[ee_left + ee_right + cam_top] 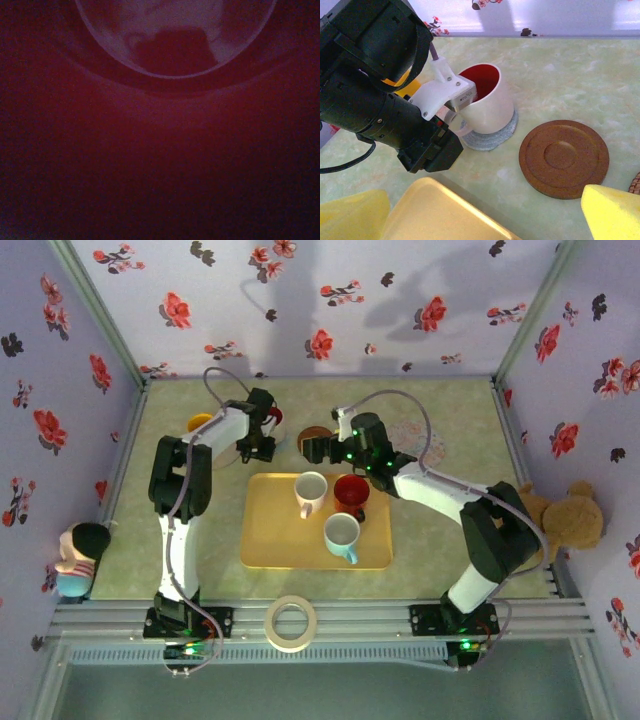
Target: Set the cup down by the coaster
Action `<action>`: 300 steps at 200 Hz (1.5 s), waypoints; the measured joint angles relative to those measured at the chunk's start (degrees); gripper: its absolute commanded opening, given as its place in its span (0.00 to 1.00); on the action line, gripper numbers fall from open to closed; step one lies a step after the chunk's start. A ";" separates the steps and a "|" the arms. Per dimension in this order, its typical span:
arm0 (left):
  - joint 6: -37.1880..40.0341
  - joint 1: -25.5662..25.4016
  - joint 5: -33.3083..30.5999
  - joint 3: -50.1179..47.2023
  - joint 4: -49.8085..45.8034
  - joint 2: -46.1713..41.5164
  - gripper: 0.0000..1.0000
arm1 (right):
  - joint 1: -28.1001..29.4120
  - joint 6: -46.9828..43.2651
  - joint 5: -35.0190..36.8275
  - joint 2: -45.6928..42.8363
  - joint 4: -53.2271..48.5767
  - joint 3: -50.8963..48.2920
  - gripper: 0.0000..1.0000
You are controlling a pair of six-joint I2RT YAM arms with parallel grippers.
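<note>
Standing upright on a grey coaster (489,140), far on the tabletop (560,75) and left of the middle, the white cup (487,102) has the left pincer (451,95) low at its handle side; whether the fingers clamp it I cannot tell. A brown coaster (564,158) lies just right. The right pincer (312,447) hangs near, spread wide, holding nothing.

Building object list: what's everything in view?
white red-lined ceramic cup: 1, on grey coaster
grey round coaster: 1, under that cup
brown wooden coaster: 1, beside it
patterned round mat: 1, pale, far right
orange object: 1, far left
yellow plastic tray: 1, centre
cups on tray: 3, cream cup, red cup, pale blue cup
tape roll: 1, cream, near rail
soft toys: 2, doll left, bear right
left gripper: at red-lined cup
right gripper: open, near tray's far edge
</note>
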 measured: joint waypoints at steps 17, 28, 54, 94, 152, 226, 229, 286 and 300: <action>0.00 0.04 0.00 0.00 -0.02 0.00 0.33 | 0.00 -0.02 -0.22 0.24 0.00 0.02 0.99; 0.00 0.07 -0.02 0.00 -0.04 0.00 0.33 | 0.00 0.00 -0.42 0.35 -0.04 0.02 0.99; 0.00 0.09 -0.02 0.00 -0.13 -0.11 0.33 | 0.00 0.00 -0.59 0.37 0.00 0.02 0.99; -0.02 0.09 -0.11 -0.33 -0.50 -1.79 0.37 | 0.00 -0.02 -0.63 0.37 0.17 0.02 0.99; -0.50 0.09 -0.66 -1.79 -0.94 -6.27 0.49 | 0.00 -0.02 -0.66 0.37 0.55 0.00 0.99; -1.62 0.13 -0.66 -1.81 -1.16 -10.84 0.57 | 0.00 -0.02 -0.66 0.28 1.31 -0.46 0.99; -1.66 0.13 -0.66 -1.81 -1.18 -11.13 0.58 | 0.00 -0.02 -0.66 0.26 1.33 -0.48 0.99; -2.51 0.26 0.02 -1.81 -1.62 -16.44 0.69 | 0.00 -0.04 -0.63 -2.34 1.44 -1.70 0.99; -2.86 0.46 0.92 -1.81 -1.60 -18.18 0.72 | 0.00 -0.09 -0.61 -3.37 1.53 -2.10 0.99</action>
